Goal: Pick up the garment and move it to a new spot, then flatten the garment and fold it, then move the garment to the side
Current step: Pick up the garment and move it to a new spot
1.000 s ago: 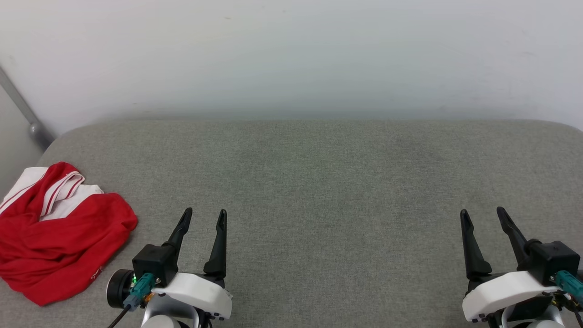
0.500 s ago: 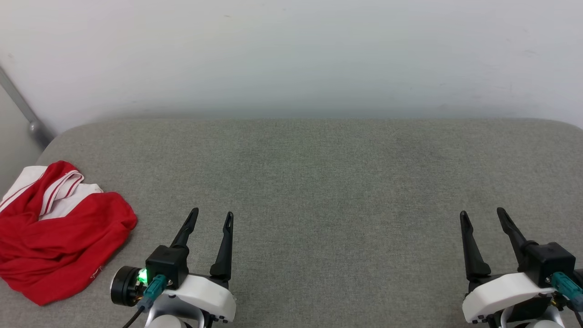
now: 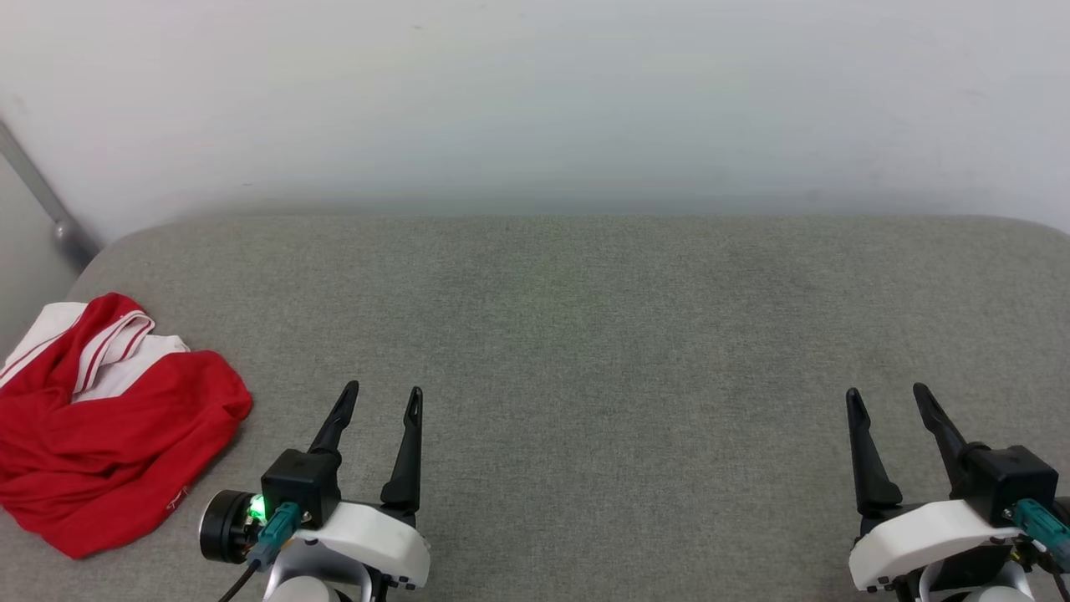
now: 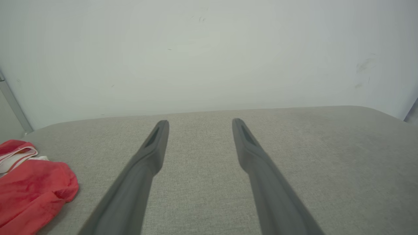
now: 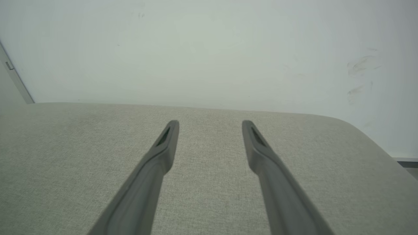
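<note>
Two grippers, left gripper and right gripper, gape wide, empty. Garment lies crumpled at the grey cushion's left edge; looks light, floppy — pinch a raised red fold.

garment: red body, lower left of frame; white panels along its upper edge; trim striped red on white. Reads paler, pinkish red in the left wrist view.
surface: grey with a green tint, fine woven fleck, uniform; lighter beige-grey in both wrist views.
wall: off-white, faint green-grey cast; a few dark scuffs at right in the wrist views.
left gripper: black fingers, white shell, teal plug, green light.
right gripper: black fingers, white shell, teal plug at lower right edge.
bar: grey metal, upper left.
</note>
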Controlling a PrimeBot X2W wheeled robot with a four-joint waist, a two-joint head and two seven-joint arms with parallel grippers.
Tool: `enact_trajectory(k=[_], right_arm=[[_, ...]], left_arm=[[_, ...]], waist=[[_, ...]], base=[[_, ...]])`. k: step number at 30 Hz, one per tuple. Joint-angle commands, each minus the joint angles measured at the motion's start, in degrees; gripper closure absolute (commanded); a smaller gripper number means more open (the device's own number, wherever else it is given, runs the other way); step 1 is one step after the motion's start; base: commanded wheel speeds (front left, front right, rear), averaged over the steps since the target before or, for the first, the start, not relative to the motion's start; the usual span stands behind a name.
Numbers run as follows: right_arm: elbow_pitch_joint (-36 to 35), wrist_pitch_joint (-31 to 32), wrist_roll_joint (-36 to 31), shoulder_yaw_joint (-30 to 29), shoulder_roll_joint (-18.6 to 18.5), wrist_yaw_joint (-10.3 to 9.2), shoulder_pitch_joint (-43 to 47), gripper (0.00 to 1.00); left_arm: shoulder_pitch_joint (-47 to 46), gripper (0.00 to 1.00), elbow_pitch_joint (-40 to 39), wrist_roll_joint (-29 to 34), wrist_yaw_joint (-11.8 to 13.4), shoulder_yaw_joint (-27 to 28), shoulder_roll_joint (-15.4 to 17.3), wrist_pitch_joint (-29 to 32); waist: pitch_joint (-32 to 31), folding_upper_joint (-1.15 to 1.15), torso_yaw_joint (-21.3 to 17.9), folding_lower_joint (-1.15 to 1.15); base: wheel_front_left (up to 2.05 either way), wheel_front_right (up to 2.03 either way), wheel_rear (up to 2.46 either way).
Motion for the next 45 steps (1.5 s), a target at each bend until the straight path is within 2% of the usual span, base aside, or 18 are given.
enact_trajectory(k=[1,7,12,27,32,39,45], right_arm=[[0.2,-0.3,0.5,0.0,0.2,-0.02,-0.7,0.0],[0.5,-0.7,0.5,-0.1,0.2,-0.02,-0.9,0.0],[0.2,-0.7,0.6,0.8,0.2,-0.02,-0.9,0.0],[0.2,-1.4,1.4,4.7,0.2,-0.02,-2.1,0.0],[0.5,-1.7,1.4,5.9,0.2,-0.02,-3.2,0.0],[0.9,-1.8,1.0,6.6,0.2,-0.02,-3.8,0.0],[1.1,-1.7,0.7,6.9,0.2,-0.02,-4.3,0.0]], left_arm=[[-0.5,0.0,0.1,-0.1,0.2,0.1,0.0,-0.3],[-0.9,0.0,0.4,-0.7,0.3,0.1,-0.1,-0.2],[-1.0,0.0,0.8,-1.4,0.8,0.4,-0.1,-0.2],[-1.4,0.0,1.2,-1.9,2.1,2.7,0.0,-0.2],[-1.2,0.0,1.3,-2.2,2.2,4.0,0.0,-0.2],[-0.5,0.0,0.8,-2.4,2.4,5.2,0.0,-0.2],[-0.7,0.0,0.5,-2.6,2.6,6.0,0.0,-0.2]], waist=[[0.0,0.0,0.1,0.0],[0.0,0.0,1.3,0.0],[0.1,0.0,3.9,0.0],[0.9,0.0,18.2,0.0],[1.2,0.0,21.9,0.0],[1.3,0.0,24.3,0.0],[1.6,0.0,24.6,0.0]], base=[[0.0,0.0,0.0],[0.0,0.0,0.0],[0.0,0.0,0.0],[0.0,0.0,0.0],[0.0,0.0,0.0],[0.0,0.0,0.0],[0.0,0.0,0.0]])
